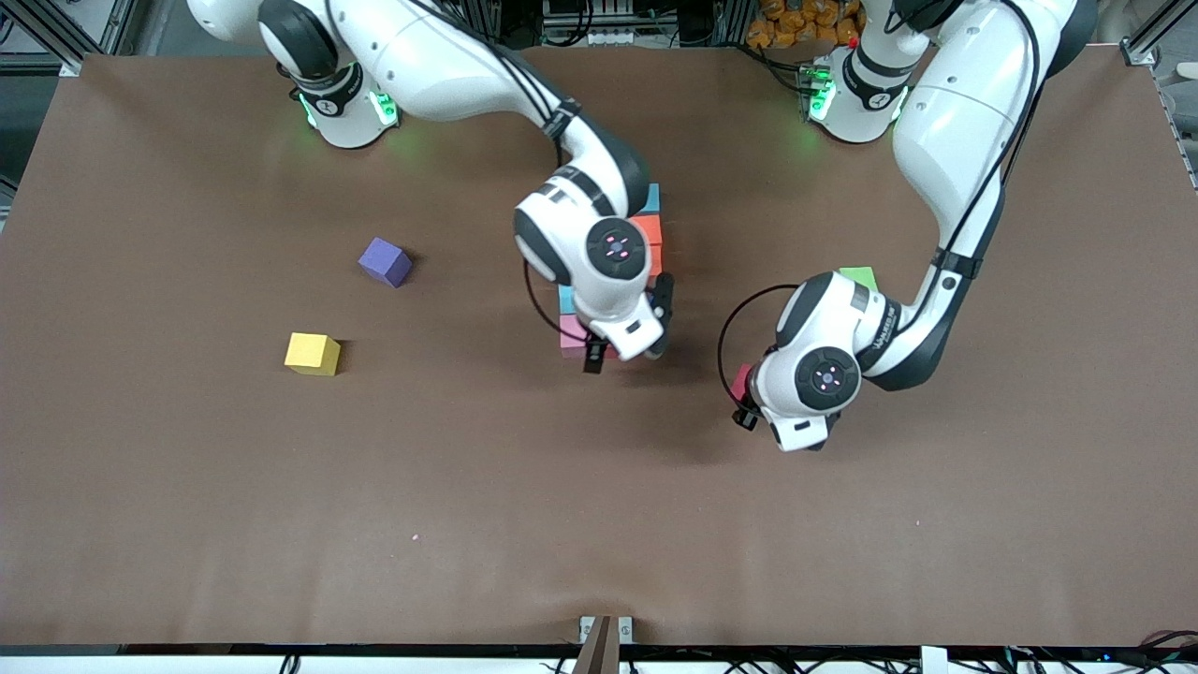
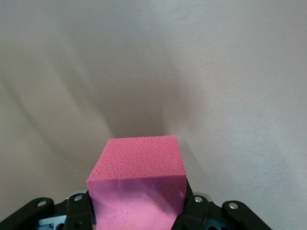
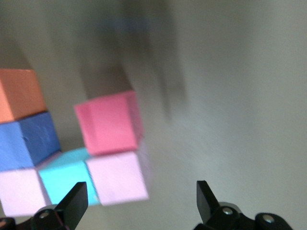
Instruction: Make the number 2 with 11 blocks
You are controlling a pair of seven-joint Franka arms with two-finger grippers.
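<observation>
**Operator:** Where are my two hands right now?

**Spotter:** Your right hand [image 1: 622, 353] is over the cluster of blocks [image 1: 646, 234] in the middle of the table [image 1: 187, 487], at the cluster's end nearer the front camera. Its fingers [image 3: 72, 203] are spread wide with nothing between them. Your left hand [image 1: 749, 398] is up over bare table toward the left arm's end, clenched on a pink block [image 2: 136, 187]; the wrist view shows the cube pinched between both fingers.

**Operator:** What do you see in the cluster?

**Spotter:** From your right wrist view: an orange cube [image 3: 19, 93], a blue cube [image 3: 26, 139] beside it, a light blue cube [image 3: 67, 175], pale pink cubes [image 3: 117, 177], and a deeper pink one [image 3: 108, 122] sitting slightly askew. The arm hides much of the cluster in the front view, so you cannot count it there.

**Operator:** Any blocks loose?

**Spotter:** Two, toward the right arm's end, well apart from the cluster: the purple block [image 1: 385, 261], and the yellow block [image 1: 312, 354] nearer the front camera. A green cube [image 1: 857, 277] peeks out from under your left arm.
</observation>
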